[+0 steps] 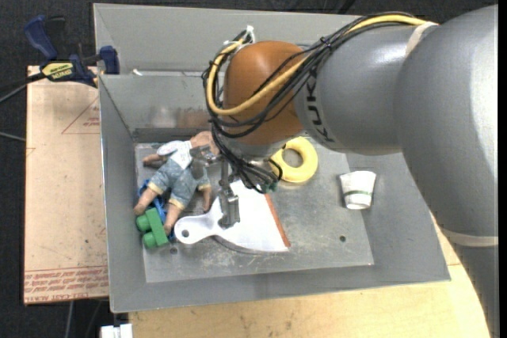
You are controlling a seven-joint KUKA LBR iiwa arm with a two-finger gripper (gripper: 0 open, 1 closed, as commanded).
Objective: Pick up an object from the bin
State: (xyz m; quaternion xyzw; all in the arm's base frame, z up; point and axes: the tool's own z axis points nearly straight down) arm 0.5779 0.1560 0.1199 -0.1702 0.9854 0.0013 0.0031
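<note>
My gripper [219,186] hangs below the arm's wrist over the left middle of the bin, and it is open. One finger [230,210] is down on a flat white piece [249,225] that has a holed tab and an orange edge. The other finger [209,162] stands next to a doll in blue denim [178,174], which lies on its back at the left. Nothing shows clamped between the fingers. A green block [153,229] lies by the doll's feet, just left of the white piece's tab.
A yellow tape roll [299,160] lies flat right of the gripper, partly under the arm. A small white cup [357,190] stands further right. Something blue [158,210] pokes out from under the doll. The bin's sloped walls close in on the left and front.
</note>
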